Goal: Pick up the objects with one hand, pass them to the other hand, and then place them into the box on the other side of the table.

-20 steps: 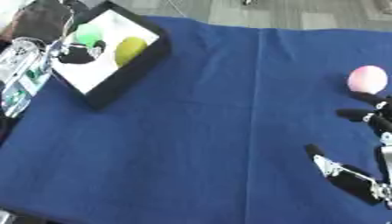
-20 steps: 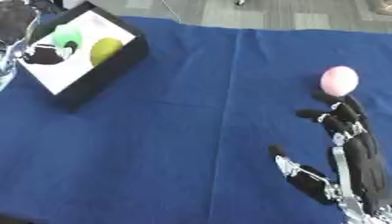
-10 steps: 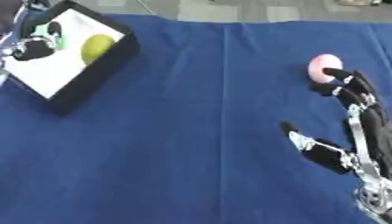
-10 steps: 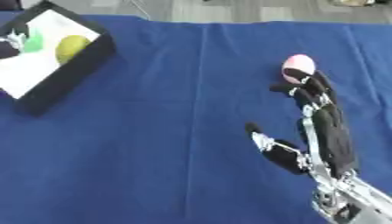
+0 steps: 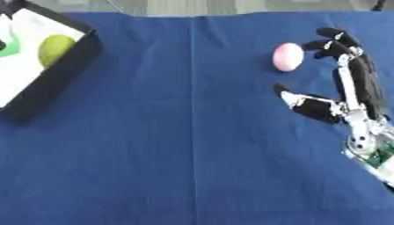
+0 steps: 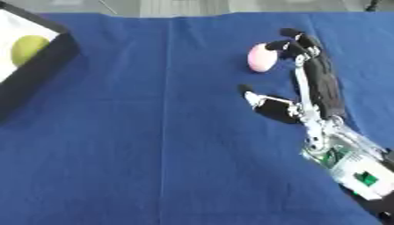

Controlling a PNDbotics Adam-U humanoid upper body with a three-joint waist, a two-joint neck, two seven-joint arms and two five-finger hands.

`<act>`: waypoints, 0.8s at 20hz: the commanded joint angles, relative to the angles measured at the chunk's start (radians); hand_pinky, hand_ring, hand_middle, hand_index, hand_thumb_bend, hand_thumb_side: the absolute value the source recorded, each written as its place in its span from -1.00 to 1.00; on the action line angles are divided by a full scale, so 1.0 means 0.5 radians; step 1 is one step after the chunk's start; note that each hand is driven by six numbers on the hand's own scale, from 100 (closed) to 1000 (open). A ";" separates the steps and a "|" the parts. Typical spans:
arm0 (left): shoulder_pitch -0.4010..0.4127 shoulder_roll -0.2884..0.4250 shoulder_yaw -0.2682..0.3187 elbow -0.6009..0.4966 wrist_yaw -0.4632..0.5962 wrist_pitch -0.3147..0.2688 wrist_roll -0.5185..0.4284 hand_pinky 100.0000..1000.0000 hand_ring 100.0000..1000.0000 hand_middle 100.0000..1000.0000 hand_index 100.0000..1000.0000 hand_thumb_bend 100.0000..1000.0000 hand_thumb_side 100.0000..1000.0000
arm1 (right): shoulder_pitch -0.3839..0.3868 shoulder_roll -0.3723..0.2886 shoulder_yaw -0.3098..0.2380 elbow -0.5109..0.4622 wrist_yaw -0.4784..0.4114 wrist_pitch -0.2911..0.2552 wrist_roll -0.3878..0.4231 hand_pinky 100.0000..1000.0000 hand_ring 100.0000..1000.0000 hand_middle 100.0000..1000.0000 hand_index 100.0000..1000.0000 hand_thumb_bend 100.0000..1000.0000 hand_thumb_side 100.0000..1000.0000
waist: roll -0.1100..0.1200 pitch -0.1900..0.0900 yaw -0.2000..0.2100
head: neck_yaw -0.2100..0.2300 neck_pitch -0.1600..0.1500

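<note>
The left eye view shows a green thing (image 5: pixel 8 47) at the far left inside the box (image 5: pixel 58 70), beside a yellow-green ball (image 5: pixel 54 49); the right eye view cuts the green thing off and shows only the ball on the box's white floor, but it takes in more of the right arm, down to a green circuit board (image 6: pixel 362 178) near the wrist. No writing can be read anywhere. The black-walled box sits at the far left corner of the surface (image 5: pixel 184 145), which is covered in blue cloth. A pink ball (image 6: pixel 261 57) lies on the cloth toward the far right side. The right hand (image 6: pixel 311 85) is held open in the air just beside it, fingers bent, thumb held apart, fingertips (image 6: pixel 277 45) close to the ball's right side; whether they touch it cannot be told.
</note>
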 commanded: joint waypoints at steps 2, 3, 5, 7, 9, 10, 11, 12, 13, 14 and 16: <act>0.037 0.127 0.035 -0.228 0.141 0.063 0.019 0.40 0.07 0.02 0.33 -1.00 -0.55 | 0.054 -0.172 -0.166 -0.031 -0.210 0.248 -0.230 1.00 0.38 0.78 0.42 0.15 -0.80 | -0.002 -0.016 0.021 | -0.040 0.011; 0.047 0.140 0.029 -0.264 0.160 0.072 0.013 0.40 0.07 0.02 0.33 -1.00 -0.56 | 0.078 -0.197 -0.200 -0.031 -0.258 0.227 -0.201 1.00 0.38 0.78 0.41 0.15 -0.78 | -0.004 -0.010 0.032 | -0.048 0.013; 0.060 0.149 0.032 -0.320 0.187 0.085 0.002 0.40 0.06 0.01 0.33 -1.00 -0.55 | 0.121 -0.244 -0.273 -0.031 -0.365 0.197 -0.161 1.00 0.33 0.74 0.39 0.15 -0.79 | -0.011 0.001 0.056 | -0.062 0.010; 0.083 0.165 0.037 -0.366 0.210 0.094 -0.003 0.40 0.06 0.01 0.36 -1.00 -0.56 | 0.150 -0.290 -0.340 -0.031 -0.468 0.177 -0.150 1.00 0.28 0.70 0.41 0.15 -0.80 | -0.019 0.014 0.071 | -0.069 0.000; 0.107 0.181 0.038 -0.405 0.230 0.097 -0.007 0.40 0.06 0.01 0.36 -1.00 -0.55 | 0.178 -0.335 -0.384 -0.031 -0.521 0.177 -0.159 1.00 0.28 0.70 0.43 0.16 -0.79 | -0.028 0.027 0.083 | -0.076 -0.010; 0.115 0.182 0.041 -0.424 0.241 0.097 -0.006 0.40 0.05 0.00 0.35 -1.00 -0.54 | 0.196 -0.351 -0.398 -0.031 -0.541 0.185 -0.161 1.00 0.28 0.70 0.43 0.16 -0.78 | -0.035 0.034 0.094 | -0.082 -0.016; 0.120 0.181 0.046 -0.441 0.253 0.097 -0.004 0.40 0.04 -0.01 0.34 -1.00 -0.52 | 0.209 -0.360 -0.409 -0.031 -0.564 0.189 -0.165 1.00 0.27 0.69 0.42 0.15 -0.78 | -0.040 0.040 0.102 | -0.089 -0.022; 0.122 0.174 0.054 -0.455 0.265 0.090 0.004 0.40 0.04 -0.01 0.34 -1.00 -0.51 | 0.224 -0.367 -0.418 -0.031 -0.595 0.185 -0.172 1.00 0.26 0.69 0.42 0.14 -0.78 | -0.047 0.049 0.116 | -0.101 -0.034; 0.123 0.169 0.059 -0.462 0.278 0.079 0.013 0.40 0.04 -0.01 0.34 -1.00 -0.51 | 0.237 -0.373 -0.426 -0.031 -0.627 0.176 -0.182 1.00 0.26 0.69 0.42 0.14 -0.78 | -0.052 0.056 0.126 | -0.110 -0.042; 0.121 0.160 0.065 -0.465 0.290 0.060 0.025 0.40 0.03 -0.02 0.32 -1.00 -0.48 | 0.252 -0.379 -0.431 -0.031 -0.658 0.163 -0.191 1.00 0.26 0.69 0.41 0.12 -0.79 | -0.061 0.065 0.140 | -0.124 -0.053; 0.116 0.142 0.073 -0.467 0.315 0.015 0.052 0.40 0.02 -0.03 0.31 -1.00 -0.44 | 0.278 -0.390 -0.444 -0.031 -0.722 0.129 -0.208 1.00 0.25 0.69 0.40 0.09 -0.82 | -0.077 0.082 0.166 | -0.155 -0.074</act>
